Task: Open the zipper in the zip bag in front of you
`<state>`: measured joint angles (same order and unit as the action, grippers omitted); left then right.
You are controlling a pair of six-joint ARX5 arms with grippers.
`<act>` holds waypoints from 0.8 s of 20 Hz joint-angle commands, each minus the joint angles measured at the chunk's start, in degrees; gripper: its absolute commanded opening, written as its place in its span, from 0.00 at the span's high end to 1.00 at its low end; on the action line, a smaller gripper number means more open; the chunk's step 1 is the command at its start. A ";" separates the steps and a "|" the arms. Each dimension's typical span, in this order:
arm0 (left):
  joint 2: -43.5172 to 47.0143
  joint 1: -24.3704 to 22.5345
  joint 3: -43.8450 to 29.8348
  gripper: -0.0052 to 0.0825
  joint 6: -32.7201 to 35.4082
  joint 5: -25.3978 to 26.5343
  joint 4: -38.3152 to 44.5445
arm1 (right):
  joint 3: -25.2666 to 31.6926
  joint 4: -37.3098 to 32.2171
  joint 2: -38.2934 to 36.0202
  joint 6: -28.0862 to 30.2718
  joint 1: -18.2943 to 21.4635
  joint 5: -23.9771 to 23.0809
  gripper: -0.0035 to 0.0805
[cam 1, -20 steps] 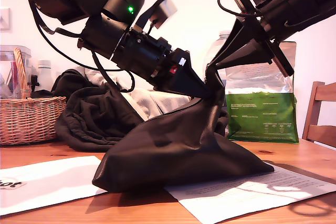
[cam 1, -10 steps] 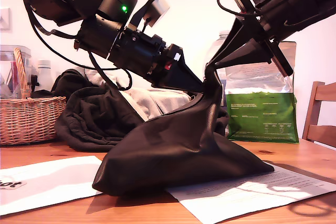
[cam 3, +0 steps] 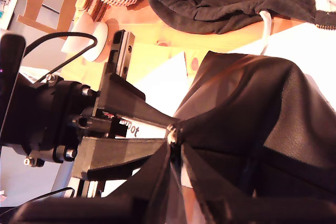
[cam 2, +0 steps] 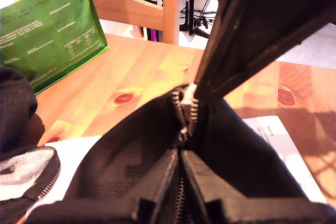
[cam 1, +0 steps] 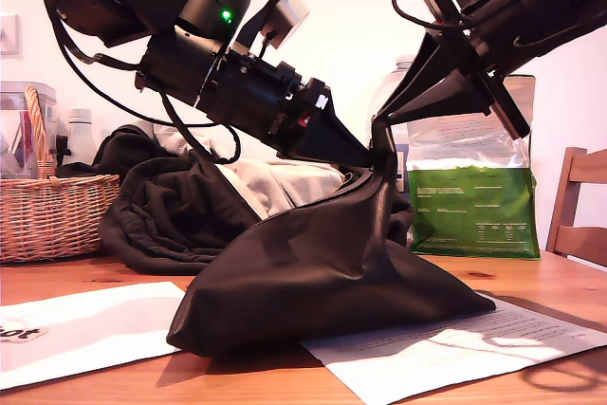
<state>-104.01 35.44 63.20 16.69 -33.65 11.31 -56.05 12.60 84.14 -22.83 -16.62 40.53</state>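
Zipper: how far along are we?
Done: both hands pinch the zip bag's lifted peak, my first hand on the zipper, my second hand on the bag's end. In hand: a short stretch of teeth beside my second hand looks parted. Left: the zipper at my first hand looks closed.

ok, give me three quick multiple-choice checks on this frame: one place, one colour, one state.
1. Where is the green pouch in the exterior view?
A. at the left edge
B. on the right, behind the zip bag
C. under the zip bag

2. What colour is the zip bag?
A. red
B. white
C. black

3. What state is the zip bag in?
A. flat, untouched
B. top held up, base on the table
C. hanging clear of the table

Key: 1 B, it stands upright at the exterior view's right. 2 C, the fabric is plain black. 3 B, my first gripper and my second gripper pinch its peak while its base rests on the table.
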 commanded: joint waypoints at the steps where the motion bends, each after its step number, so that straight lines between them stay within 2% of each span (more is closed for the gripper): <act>1: -1.42 0.02 -0.98 0.97 0.24 -0.13 0.11 | -0.31 0.13 0.24 0.15 -1.01 0.44 0.97; 6: -1.38 -1.01 -0.98 0.97 0.26 0.42 -3.32 | -0.31 0.66 0.24 0.17 -0.96 -0.96 0.97; 11: -1.31 -1.44 -0.98 0.97 0.22 4.35 -5.38 | -0.31 1.88 0.24 0.39 -0.94 -2.75 0.97; 16: -1.31 -1.29 -0.98 0.97 0.00 6.14 -5.33 | -0.31 1.90 0.24 0.39 -0.94 -3.58 0.97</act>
<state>-104.01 34.33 63.20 16.69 -27.90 5.91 -56.05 14.20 84.14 -22.61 -17.02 37.10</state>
